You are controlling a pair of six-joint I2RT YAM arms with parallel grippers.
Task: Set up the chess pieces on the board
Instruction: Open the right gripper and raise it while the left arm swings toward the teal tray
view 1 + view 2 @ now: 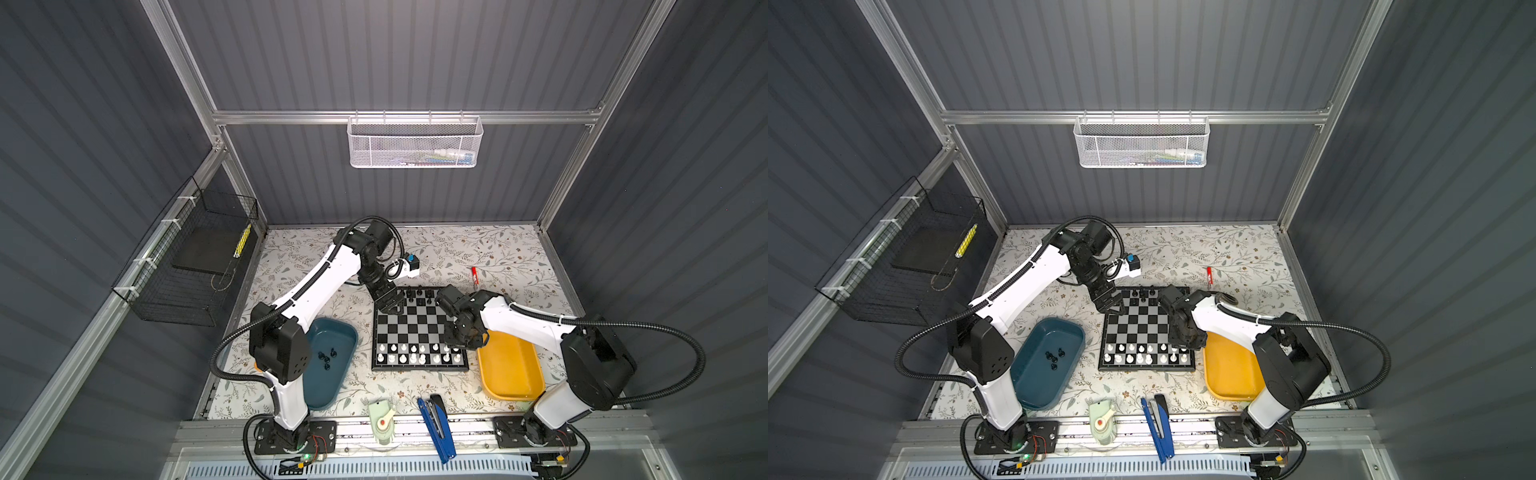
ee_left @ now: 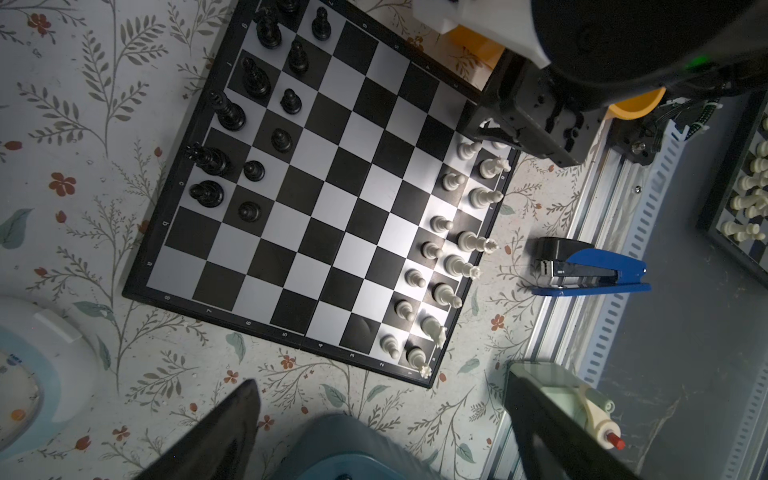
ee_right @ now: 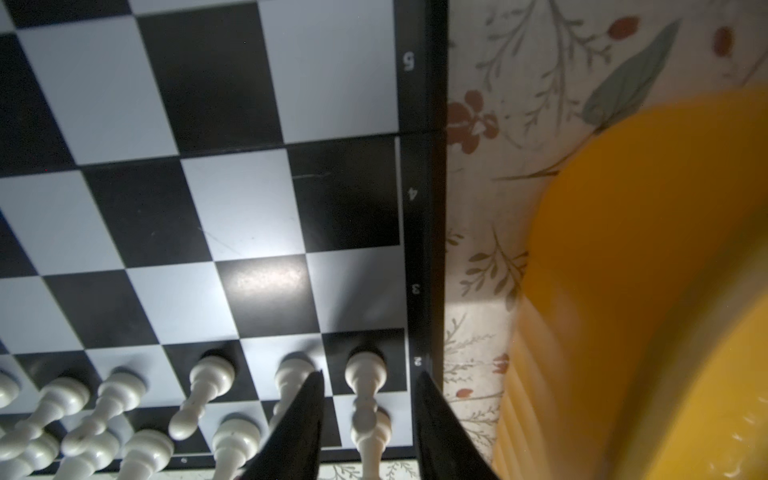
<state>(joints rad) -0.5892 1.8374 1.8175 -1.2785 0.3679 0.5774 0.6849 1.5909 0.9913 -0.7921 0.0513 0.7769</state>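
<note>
Table, near-left corner: teal tray (image 1: 328, 395) with a few black chess pieces (image 1: 327, 360) loose on its floor.

My left gripper (image 1: 391, 306) hangs over the far-left corner of the board (image 1: 419, 368). Its fingers (image 2: 216, 436) are spread wide with nothing between them.

The board lies mid-table. The other black ones stand on its far two rows, and the white chess pieces (image 1: 415, 354) line its near two rows.

A blue stapler (image 1: 436, 428) lies at the table's near edge, in front of the board.

My right gripper (image 3: 369, 372) sits low over the board's near-right corner. Its jaws are partly apart, one finger on either side of a white pawn (image 3: 365, 365) in the second row, next to the right rim. A gap shows on both sides of the pawn, so it is not pinched.

The yellow tray (image 1: 511, 374) lies just beside the board's right rim, with a strip of floral cloth between them.

A red pen (image 1: 474, 275) lies beyond the board's far-right corner.
</note>
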